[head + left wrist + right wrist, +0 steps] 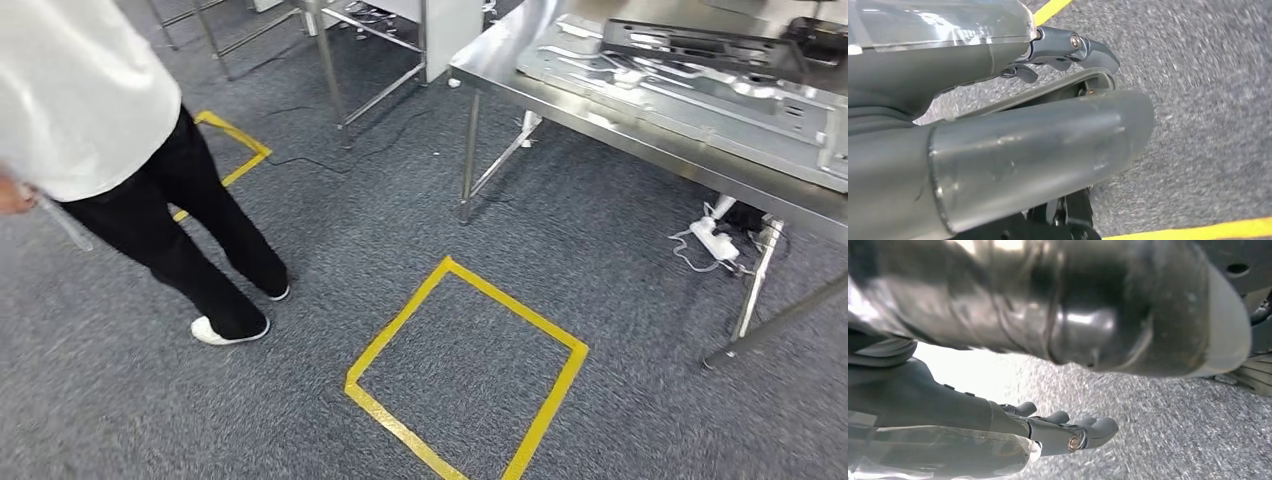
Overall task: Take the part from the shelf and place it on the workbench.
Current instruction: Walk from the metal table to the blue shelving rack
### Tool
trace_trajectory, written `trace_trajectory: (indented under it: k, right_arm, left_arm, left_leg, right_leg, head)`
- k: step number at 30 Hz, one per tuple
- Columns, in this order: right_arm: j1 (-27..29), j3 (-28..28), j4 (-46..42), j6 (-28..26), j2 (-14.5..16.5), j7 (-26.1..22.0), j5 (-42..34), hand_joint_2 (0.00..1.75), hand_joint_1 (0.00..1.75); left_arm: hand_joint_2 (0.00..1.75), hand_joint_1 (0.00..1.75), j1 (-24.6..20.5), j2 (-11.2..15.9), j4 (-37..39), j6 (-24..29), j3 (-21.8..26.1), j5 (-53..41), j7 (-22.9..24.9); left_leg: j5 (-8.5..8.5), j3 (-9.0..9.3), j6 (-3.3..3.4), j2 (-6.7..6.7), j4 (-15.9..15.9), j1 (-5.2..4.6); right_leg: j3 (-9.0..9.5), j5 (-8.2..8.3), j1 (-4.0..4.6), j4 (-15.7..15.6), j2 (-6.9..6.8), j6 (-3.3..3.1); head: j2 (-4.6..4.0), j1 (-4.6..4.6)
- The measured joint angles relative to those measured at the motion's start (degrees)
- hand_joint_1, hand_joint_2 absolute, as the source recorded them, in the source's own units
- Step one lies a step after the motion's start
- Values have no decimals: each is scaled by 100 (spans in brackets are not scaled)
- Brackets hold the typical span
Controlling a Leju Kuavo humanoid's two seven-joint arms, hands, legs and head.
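The steel workbench (pixel 590 112) stands at the upper right of the head view. On it lie flat grey metal panels (pixel 700 95) and a dark part (pixel 700 40). My left hand (pixel 1013 115) hangs over grey carpet, its thick thumb (pixel 1048 145) in front and its dark fingers (pixel 1088 47) stretched out, with nothing in it. My right hand (pixel 948 410) also hangs over the carpet, fingers (pixel 1088 432) apart from the thumb (pixel 1098 305) and holding nothing.
A person (pixel 100 110) in a white top and black trousers stands at the left, one white shoe (pixel 228 330) near a yellow tape square (pixel 465 365) on the carpet. Metal frame legs (pixel 335 70) stand behind. A power strip (pixel 715 240) and cables lie under the bench.
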Motion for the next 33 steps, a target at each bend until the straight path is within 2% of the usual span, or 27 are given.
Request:
trace_trajectory:
  k: [1,2,3,5,6,7,9,10,12,13,14,15,16,17,18,19,21,22,23,24,25,27,29,30,31,32,33]
  right_arm:
    - [-1,-1,0,-9,10,8,-3,0,0]
    - [-7,-1,0,-23,24,14,-7,0,0]
    - [-15,-2,0,-38,42,23,-10,0,0]
    - [-27,-2,-1,-68,73,40,-15,0,0]
    - [-31,-2,-1,-77,83,50,-16,0,0]
    - [-39,-2,-1,-83,89,57,-18,0,0]
    - [-70,-2,-1,-85,98,68,-27,0,0]
    - [-83,-3,-2,-85,102,72,-32,0,0]
    - [-79,-4,-3,-85,105,78,-40,0,0]
    - [-67,-4,-2,-86,104,80,-42,0,0]
    - [-57,-4,-2,-86,105,80,-43,0,0]
    - [-52,-4,-1,-87,105,81,-44,0,0]
    - [-50,-4,-1,-87,106,81,-45,0,0]
    - [-49,-4,-1,-87,107,81,-46,0,0]
    - [-48,-4,-1,-87,107,81,-46,0,0]
    - [-45,-4,-1,-90,106,81,-47,0,0]
    - [-38,-5,1,-98,89,83,-47,0,0]
    - [-42,-5,1,-107,82,84,-46,0,0]
    - [-50,-5,2,-117,75,85,-44,0,0]
    - [-64,-4,2,-133,79,89,-40,0,0]
    - [-75,-4,2,-145,86,95,-34,0,0]
    - [-66,-3,2,-160,100,117,-13,0,0]
    - [-39,-2,2,-161,107,149,9,0,0]
    - [-31,-2,2,-162,107,161,16,0,0]
    - [-30,-1,2,-162,109,168,22,0,0]
    - [-32,1,2,-163,115,172,28,0,0]
    - [-36,3,2,-167,123,173,35,0,0]
  left_arm:
    - [0,0,6,-1,-4,1,11,14,6]
    - [0,0,15,-1,-10,1,22,25,13]
    - [0,0,21,-1,-19,2,33,36,21]
    - [0,0,15,-1,-40,1,55,77,41]
    - [0,0,5,-2,-50,-1,67,101,52]
    - [0,0,-1,-3,-57,-2,82,122,62]
    - [0,0,13,-5,-71,-3,107,148,77]
    - [0,0,23,-10,-78,-3,115,155,81]
    - [0,0,23,-20,-87,-3,120,172,87]
    - [0,0,18,-25,-89,-3,121,182,88]
    - [0,0,13,-25,-91,-3,122,191,90]
    - [0,0,11,-25,-92,-3,123,198,91]
    - [0,0,13,-25,-93,-3,126,199,91]
    - [0,0,15,-25,-93,-2,128,200,91]
    - [0,0,16,-26,-93,-2,131,203,91]
    - [0,0,16,-32,-94,-1,133,207,92]
    - [0,0,4,-62,-95,-1,139,232,99]
    - [0,0,2,-76,-96,-1,145,255,108]
    - [0,0,4,-86,-100,-1,152,283,119]
    - [0,0,11,-90,-107,-2,162,312,132]
    - [0,0,22,-92,-121,-2,174,342,148]
    - [0,0,21,-102,-150,-3,198,405,179]
    - [0,0,6,-110,-177,-4,216,467,204]
    - [0,0,2,-113,-190,-5,224,490,213]
    - [0,0,4,-114,-208,-5,234,510,221]
    - [0,0,10,-114,-226,-4,244,531,228]
    - [0,0,16,-114,-247,-3,254,548,236]
  left_leg:
    - [-6,-49,-11,23,129,5]
    - [94,16,-12,42,31,6]
    - [271,191,-3,84,-280,5]
    - [578,633,45,291,-1098,-21]
    - [650,770,76,368,-1367,-41]
    - [665,826,105,405,-1499,-61]
    - [680,816,164,303,-1528,-71]
    - [703,825,200,253,-1553,-60]
    - [761,842,284,153,-1606,-29]
    - [778,836,310,105,-1613,-25]
    - [786,821,326,49,-1611,-27]
    - [789,809,332,-11,-1606,-31]
    - [790,803,333,-79,-1598,-36]
    - [790,803,333,-154,-1588,-42]
    - [789,808,332,-233,-1580,-48]
    - [788,811,330,-309,-1573,-51]
    - [785,792,299,-435,-1553,-57]
    - [788,771,267,-486,-1548,-47]
    - [797,750,225,-535,-1548,-35]
    - [808,733,184,-582,-1557,-24]
    - [803,719,155,-554,-1537,-18]
    - [637,594,116,-327,-1279,-29]
    - [274,256,67,-77,-604,-6]
    - [126,71,33,-31,-242,19]
    - [69,-47,-3,-6,-5,49]
    - [123,-59,-37,17,26,79]
    - [280,58,-71,56,-187,108]
  right_leg:
    - [-1,-4,7,1,-81,-1]
    - [3,-9,10,2,-152,2]
    - [13,-16,11,2,-217,10]
    - [47,-41,27,5,-337,48]
    - [62,-53,38,8,-390,77]
    - [77,-63,48,9,-439,108]
    - [106,-71,56,-2,-523,171]
    - [114,-103,48,21,-480,204]
    - [-14,-348,28,341,-217,248]
    - [-166,-547,14,674,-50,258]
    - [-361,-744,11,1070,49,260]
    - [-536,-868,10,1416,89,264]
    - [-639,-878,10,1601,104,264]
    - [-639,-768,11,1567,116,255]
    - [-530,-560,15,1303,144,233]
    - [-355,-317,20,900,227,196]
    - [-65,-29,34,216,445,116]
    - [-6,10,47,60,507,91]
    - [5,2,62,17,503,77]
    - [16,22,68,-15,439,64]
    - [42,45,58,-59,369,42]
    - [100,87,22,-162,220,-21]
    - [122,91,16,-199,57,-57]
    - [120,84,18,-198,-26,-54]
    - [122,73,15,-196,-105,-43]
    - [128,58,5,-191,-177,-22]
    - [141,37,-14,-178,-244,10]
  head:
    - [0,0]
    - [-1,0]
    - [-1,1]
    - [-1,2]
    - [-1,3]
    - [-1,4]
    - [-1,4]
    - [-1,5]
    - [0,7]
    - [0,7]
    - [0,6]
    - [0,5]
    - [0,5]
    - [0,5]
    - [-1,5]
    - [-1,5]
    - [-1,4]
    - [-1,4]
    - [-1,5]
    - [0,6]
    - [0,6]
    - [0,1]
    - [-1,-4]
    - [-1,-4]
    - [-1,-4]
    - [-1,-4]
    - [-1,-4]
